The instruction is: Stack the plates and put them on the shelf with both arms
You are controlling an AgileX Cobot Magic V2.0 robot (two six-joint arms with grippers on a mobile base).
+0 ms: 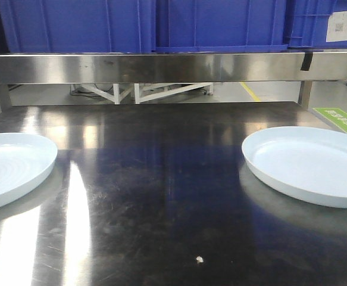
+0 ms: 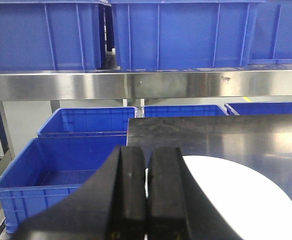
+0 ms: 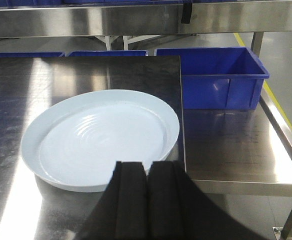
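Bench [image 1: 161,196] — left plate [image 1: 9,167] and right plate [image 1: 310,164] lay well apart; left gripper [image 2: 146,162] and right gripper [image 3: 148,170] — jaws pressed together, empty.

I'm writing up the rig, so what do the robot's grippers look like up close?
Both look alike: the left gripper and the right gripper each show two matte black, block-like fingers with squared tips, widening into a black body. No cables or markings show.
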